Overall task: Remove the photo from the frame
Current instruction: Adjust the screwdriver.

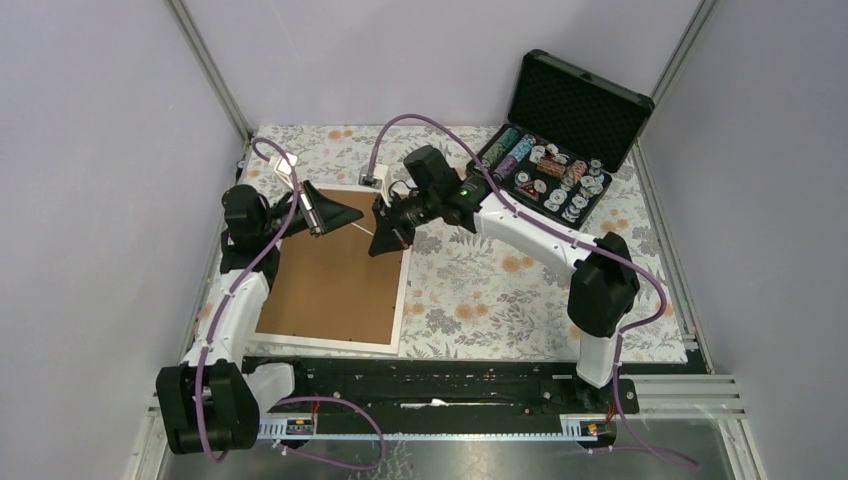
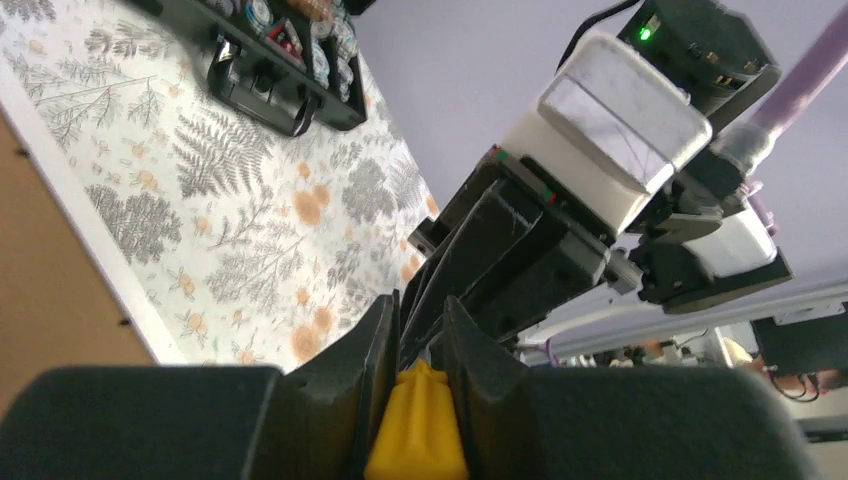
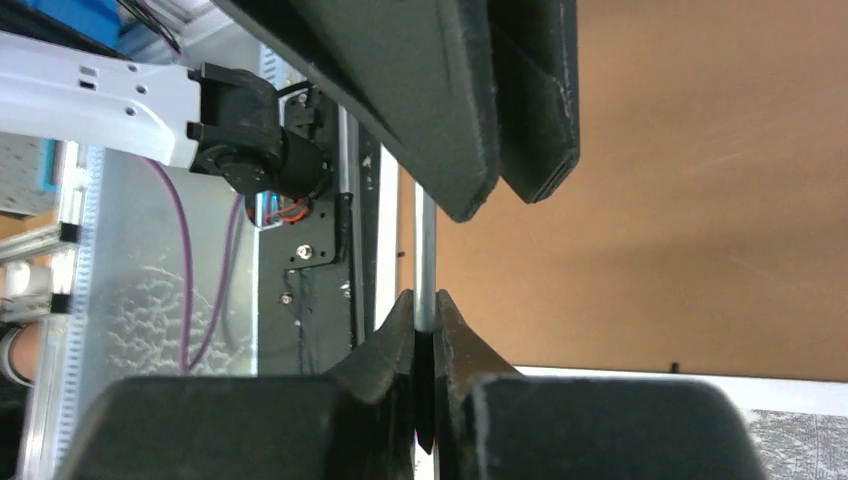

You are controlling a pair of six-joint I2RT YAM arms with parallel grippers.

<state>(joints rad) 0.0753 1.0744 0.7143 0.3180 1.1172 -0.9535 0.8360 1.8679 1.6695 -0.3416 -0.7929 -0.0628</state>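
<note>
Over the far end of the frame (image 1: 402,300), back-up at left of the desk (image 1: 500,290): pinching one thin rod (image 3: 425,250) with left claw (image 2: 420,305) and right claw (image 3: 424,310). No sight of the photo, presumably inside. Seemingly a tool handover; next, prying the backing (image 1: 330,275) loose.

From above and behind the arm bases we look down on the whole table (image 1: 500,290), with the poker chip case (image 1: 560,150) at far right. Our left wrist camera sits low, close behind its fingers (image 2: 345,390), facing right towards the right arm. Our right wrist camera, equally close, faces left and near across the frame (image 3: 700,200) towards the left arm (image 3: 100,90). All three views share that frame.
</note>
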